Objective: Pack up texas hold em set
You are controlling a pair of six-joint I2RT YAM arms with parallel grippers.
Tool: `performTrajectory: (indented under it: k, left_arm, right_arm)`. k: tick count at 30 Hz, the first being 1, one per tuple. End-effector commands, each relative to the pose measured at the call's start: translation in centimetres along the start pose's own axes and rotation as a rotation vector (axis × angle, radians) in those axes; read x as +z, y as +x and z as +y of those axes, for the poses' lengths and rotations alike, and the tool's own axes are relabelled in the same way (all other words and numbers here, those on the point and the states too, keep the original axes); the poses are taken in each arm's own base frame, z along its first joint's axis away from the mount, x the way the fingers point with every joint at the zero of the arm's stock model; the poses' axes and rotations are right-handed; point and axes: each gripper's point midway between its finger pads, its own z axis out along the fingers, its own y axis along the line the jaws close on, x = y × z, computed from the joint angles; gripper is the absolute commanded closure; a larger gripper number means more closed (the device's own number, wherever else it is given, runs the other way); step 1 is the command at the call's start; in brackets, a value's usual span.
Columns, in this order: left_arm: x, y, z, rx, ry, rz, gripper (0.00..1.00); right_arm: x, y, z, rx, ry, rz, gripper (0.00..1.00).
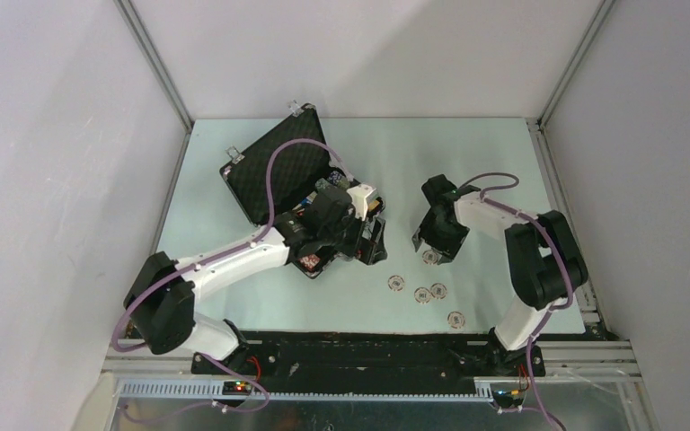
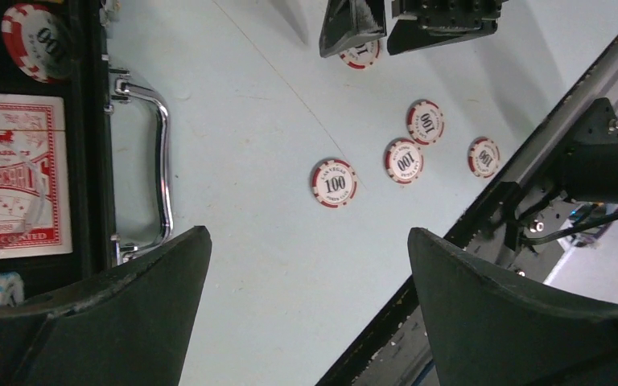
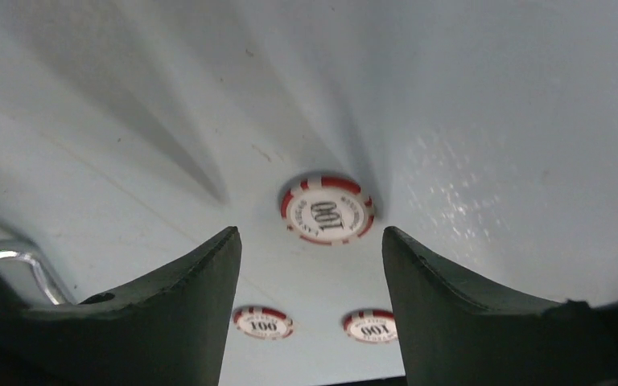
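The right pincer (image 3: 310, 235) stands parted and empty over one red-and-white chip (image 3: 327, 209) lying flat on the surface (image 1: 467, 171). The left pincer (image 2: 306, 241) gapes wide, holding nothing, beside the open case (image 1: 278, 171) toward the far-left corner. Toward the near edge lie four more chips (image 2: 334, 182), clear of both pincers.

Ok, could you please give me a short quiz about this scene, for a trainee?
1. True or false: the right end effector holds a chip up above the table.
2. How many chips lie loose on the table? A three, B five, C eight.
3. Fill in: inside the case, the red box is a deck of ____.
Key: 1 false, the chip lies flat on the table under the open end effector; 2 B; 3 cards.
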Motion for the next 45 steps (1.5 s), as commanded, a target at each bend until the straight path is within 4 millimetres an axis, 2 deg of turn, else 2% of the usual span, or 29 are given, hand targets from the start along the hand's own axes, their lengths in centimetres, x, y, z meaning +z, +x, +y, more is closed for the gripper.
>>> performTrajectory:
  k: [1, 6, 11, 16, 19, 28, 30, 33, 36, 42, 45]
  left_arm:
    - [-0.7, -1.5, 0.7, 0.071, -0.060, -0.040, 0.00]
    - [-0.8, -1.4, 0.9, 0.072, -0.060, -0.039, 0.00]
    - [-0.9, -1.4, 1.0, 0.081, -0.068, -0.040, 0.00]
    - [-0.8, -1.4, 0.9, 0.081, -0.065, -0.037, 0.00]
    - [-0.8, -1.3, 1.0, 0.081, -0.068, -0.033, 0.00]
    - [-0.7, -1.3, 0.9, 0.074, -0.061, -0.037, 0.00]
    - [-0.7, -1.2, 0.8, 0.067, -0.059, -0.035, 0.00]
    - [-0.5, -1.0, 0.8, 0.060, -0.056, -0.030, 0.00]
    - [-0.4, -1.0, 0.8, 0.047, -0.051, -0.036, 0.00]
    - [-0.2, -1.0, 0.6, 0.032, -0.045, -0.041, 0.00]
    - [-0.3, -1.0, 0.6, 0.029, -0.045, -0.039, 0.00]
  right_arm:
    - [1.8, -0.7, 0.2, 0.002, 0.033, -0.032, 0.35]
    - [3.2, -0.7, -1.0, -0.025, 0.109, -0.051, 0.41]
    - [3.3, -1.7, -1.3, -0.048, 0.124, -0.099, 0.46]
    - [3.4, -2.4, -1.1, -0.033, 0.108, -0.109, 0.39]
    - [3.4, -2.5, -1.2, -0.013, 0.105, -0.106, 0.40]
    - [3.9, -1.2, -1.5, -0.020, 0.127, -0.059, 0.56]
    - [3.8, -0.4, -1.4, -0.019, 0.111, -0.030, 0.55]
    - [3.2, 0.2, -1.5, -0.015, 0.096, -0.013, 0.47]
    - [2.9, 0.3, -1.4, -0.010, 0.077, -0.011, 0.46]
    - [3.6, 0.4, -1.6, -0.013, 0.083, 0.007, 0.55]
    - [3.7, 0.4, -1.5, -0.023, 0.079, 0.010, 0.63]
